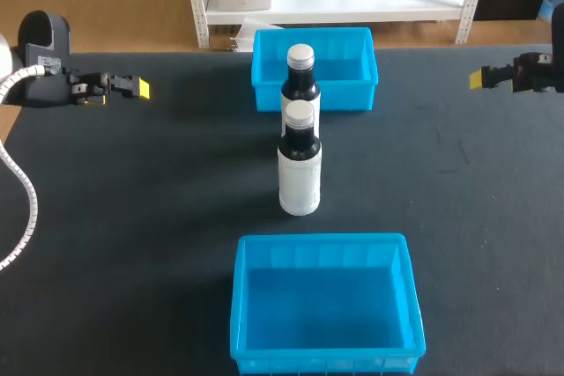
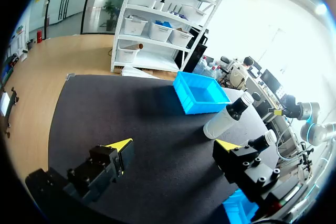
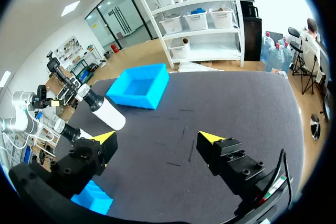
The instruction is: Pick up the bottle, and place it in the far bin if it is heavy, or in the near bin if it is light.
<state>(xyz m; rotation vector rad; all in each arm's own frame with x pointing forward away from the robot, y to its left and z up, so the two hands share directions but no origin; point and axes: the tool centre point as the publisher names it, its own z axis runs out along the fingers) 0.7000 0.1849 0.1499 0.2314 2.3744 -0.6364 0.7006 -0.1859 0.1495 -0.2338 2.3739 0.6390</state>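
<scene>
Bottles [image 1: 300, 173] stand central; left pincer [image 1: 137, 88] and right pincer [image 1: 478, 78] gape empty near opposite table [image 1: 132, 217] edges.

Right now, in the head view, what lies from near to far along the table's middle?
Near blue plastic bin → white-labelled dark bottle with silver cap → second dark silver-capped bottle → far blue plastic bin.

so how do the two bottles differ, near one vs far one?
Place: the near bottle stands mid-table, between the far bin and the near bin; the far bottle stands close by the far bin's front wall.
Visibility: in the head view the near bottle shows whole and hides the far bottle's lower body.
Shared: both upright, white body, dark neck, silver cap.
</scene>
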